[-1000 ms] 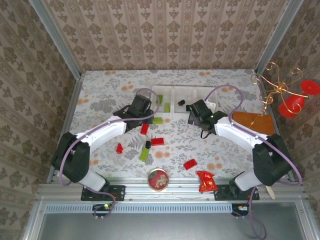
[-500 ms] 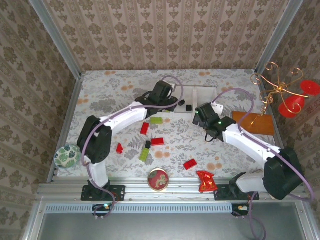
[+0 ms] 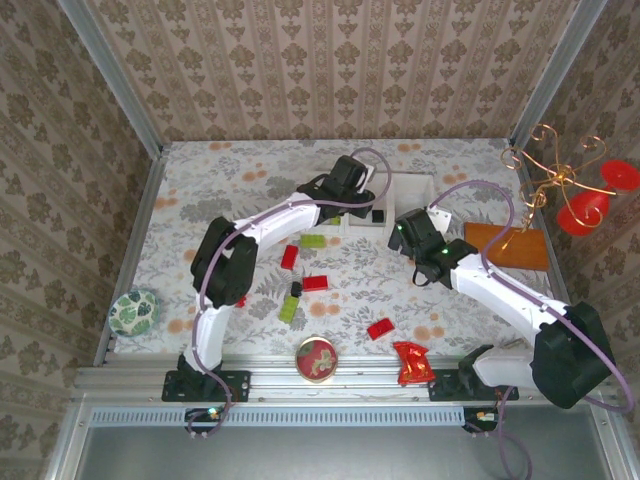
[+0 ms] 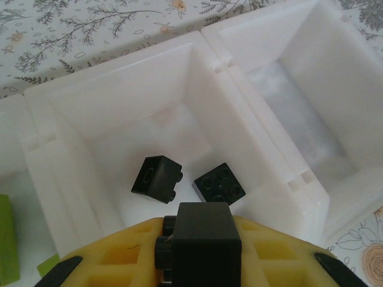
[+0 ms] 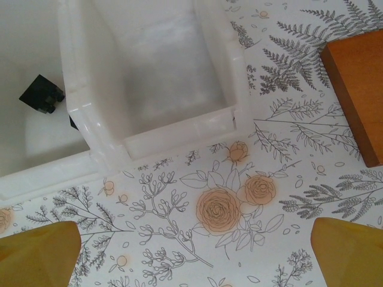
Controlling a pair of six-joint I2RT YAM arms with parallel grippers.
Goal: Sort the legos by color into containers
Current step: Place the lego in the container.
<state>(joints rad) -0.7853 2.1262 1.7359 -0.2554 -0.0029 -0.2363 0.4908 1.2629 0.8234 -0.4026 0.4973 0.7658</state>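
My left gripper (image 4: pixel 200 254) is shut on a small black lego (image 4: pixel 200 236), held just above the middle compartment of the white containers tray (image 4: pixel 203 72). Two black legos (image 4: pixel 157 178) (image 4: pixel 219 183) lie on that compartment's floor. A lime-green lego (image 4: pixel 6 239) shows in the left compartment, and the right compartment is bare. From above, the left gripper (image 3: pixel 360 198) is over the tray (image 3: pixel 415 190). My right gripper (image 5: pixel 194 251) stands open over bare tablecloth, just in front of the tray's right compartment. Green (image 3: pixel 315 240), red (image 3: pixel 315 283) and black (image 3: pixel 296 289) legos lie loose on the table.
More loose legos lie nearer the bases: red (image 3: pixel 380 328), red (image 3: pixel 239 297), green (image 3: pixel 287 308). A round red-topped tin (image 3: pixel 316 358) and a crumpled red wrapper (image 3: pixel 411 362) sit at the near edge. An orange board (image 3: pixel 505 245) lies right of the tray, a gold wire ornament (image 3: pixel 555 185) beyond it.
The left arm has swung right and away from the loose legos to over the tray's middle compartment. The right arm has drawn back a little to the right.
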